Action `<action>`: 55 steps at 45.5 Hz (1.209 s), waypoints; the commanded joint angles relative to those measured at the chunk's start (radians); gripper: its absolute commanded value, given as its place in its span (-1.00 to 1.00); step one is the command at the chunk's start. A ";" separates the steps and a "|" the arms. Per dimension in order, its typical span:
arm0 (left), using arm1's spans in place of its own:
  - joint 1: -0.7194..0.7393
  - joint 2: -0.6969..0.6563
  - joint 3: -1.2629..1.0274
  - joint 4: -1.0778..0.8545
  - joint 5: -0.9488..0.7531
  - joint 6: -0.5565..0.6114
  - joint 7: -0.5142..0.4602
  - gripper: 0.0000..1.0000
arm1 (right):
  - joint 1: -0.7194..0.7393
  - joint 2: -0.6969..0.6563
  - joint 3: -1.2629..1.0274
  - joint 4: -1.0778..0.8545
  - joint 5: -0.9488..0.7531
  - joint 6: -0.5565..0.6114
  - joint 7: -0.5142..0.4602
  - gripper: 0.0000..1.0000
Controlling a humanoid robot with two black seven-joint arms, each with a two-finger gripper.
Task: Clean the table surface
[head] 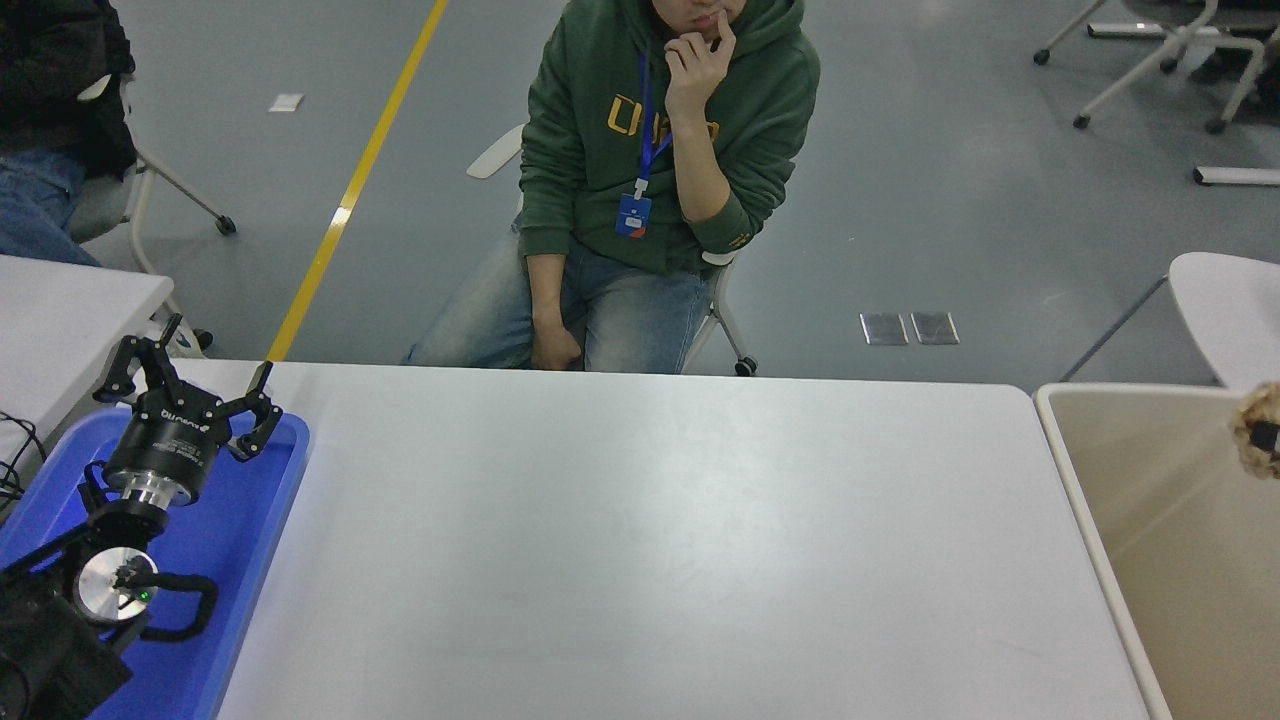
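Observation:
The table surface (640,540) is a wide white top with nothing lying on it. At the right edge, a crumpled brown paper wad (1255,432) hangs above the beige bin (1068,470). Only a small black tip of my right gripper (1270,437) shows there, shut on the wad; the rest of that arm is cut off by the picture's edge. My left gripper (190,372) is parked at the lower left over a blue tray (262,500), its fingers spread open and holding nothing.
A person in a green hoodie (660,150) sits on a chair at the table's far side, one hand at the chin. A smaller white table (60,310) stands at the left, another (1230,310) at the right. Wheeled chairs stand on the grey floor behind.

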 commanded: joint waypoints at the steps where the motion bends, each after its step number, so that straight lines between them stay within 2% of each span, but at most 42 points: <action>1: 0.000 0.000 0.000 0.000 0.000 0.000 0.000 1.00 | -0.108 0.213 -0.003 -0.332 0.215 -0.004 -0.001 -1.00; 15: 0.000 0.000 0.000 0.000 0.000 0.000 0.000 1.00 | -0.234 0.491 0.002 -0.683 0.420 -0.005 -0.009 -1.00; 21: 0.000 0.000 0.000 0.000 0.000 0.000 0.000 1.00 | -0.271 0.607 0.005 -0.818 0.532 -0.019 -0.053 -1.00; 32: 0.000 0.000 0.000 0.000 0.000 0.000 0.000 1.00 | -0.283 0.672 0.014 -0.832 0.654 -0.111 -0.202 -1.00; 44: 0.000 0.000 0.000 0.000 0.000 0.000 0.000 1.00 | -0.296 0.730 0.014 -0.832 0.789 -0.120 -0.345 -1.00; 55: 0.000 0.000 0.000 0.000 0.000 0.000 0.000 1.00 | -0.296 0.761 0.014 -0.832 0.793 -0.128 -0.446 -1.00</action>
